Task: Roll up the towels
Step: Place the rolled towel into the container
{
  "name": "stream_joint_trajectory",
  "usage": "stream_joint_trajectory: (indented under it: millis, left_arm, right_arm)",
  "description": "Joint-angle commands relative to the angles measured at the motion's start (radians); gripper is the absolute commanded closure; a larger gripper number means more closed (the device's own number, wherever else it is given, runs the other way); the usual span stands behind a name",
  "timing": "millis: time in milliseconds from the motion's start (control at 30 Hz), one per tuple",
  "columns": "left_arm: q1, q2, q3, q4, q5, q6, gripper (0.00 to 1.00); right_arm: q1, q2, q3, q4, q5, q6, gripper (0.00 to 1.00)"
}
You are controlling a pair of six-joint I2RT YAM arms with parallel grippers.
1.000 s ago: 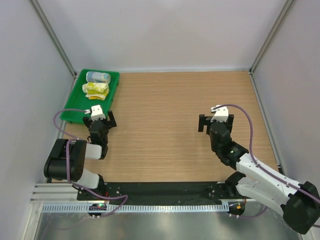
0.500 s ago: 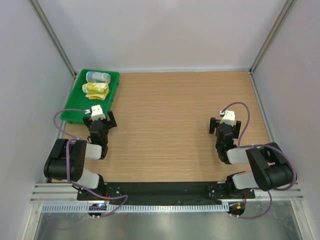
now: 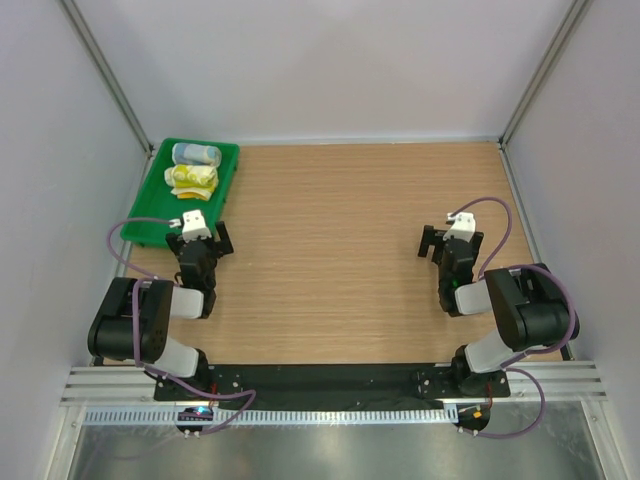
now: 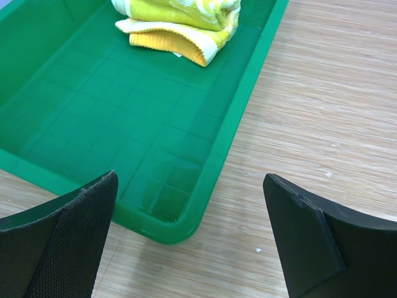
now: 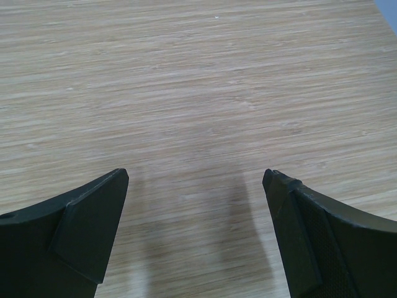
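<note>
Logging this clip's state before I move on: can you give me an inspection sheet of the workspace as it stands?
Surface: wooden table, light grain.
Job's things: light blue towel and yellow-green towel, both bundled in the green tray.
Clutter: nothing seen.
Grippers: left gripper open at the tray's near corner; right gripper open over bare wood.
Cables: purple cables loop off both wrists.
Surroundings: pale walls, metal rail at near edge.

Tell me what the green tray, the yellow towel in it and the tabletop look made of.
Green tray: moulded plastic, semi-gloss; smooth rounded rim, grid on floor, soft reflections.
Yellow towel: soft woven cloth, matte; fuzzy ribbed edge, folds.
Tabletop: wood or wood-look laminate, matte; fine straight grain lines.
</note>
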Motion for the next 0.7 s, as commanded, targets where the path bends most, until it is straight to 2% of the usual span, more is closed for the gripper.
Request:
stream_joint_trajectory:
  millis: [0,67,667]
  left_arm:
    - [0.006,0.003,0.017,0.034,-0.004,0.002,0.0]
    - [0.006,0.003,0.017,0.033,-0.004,0.002,0.0]
    - [0.006,0.003,0.017,0.034,-0.005,0.002,0.0]
  right_arm:
    - [-0.005,-0.009,0.025,0.055,-0.018,0.032,0.0]
    - [-0.003,0.002,0.023,0.093,-0.021,0.028,0.0]
    - [-0.005,0.0,0.023,0.082,-0.019,0.029,0.0]
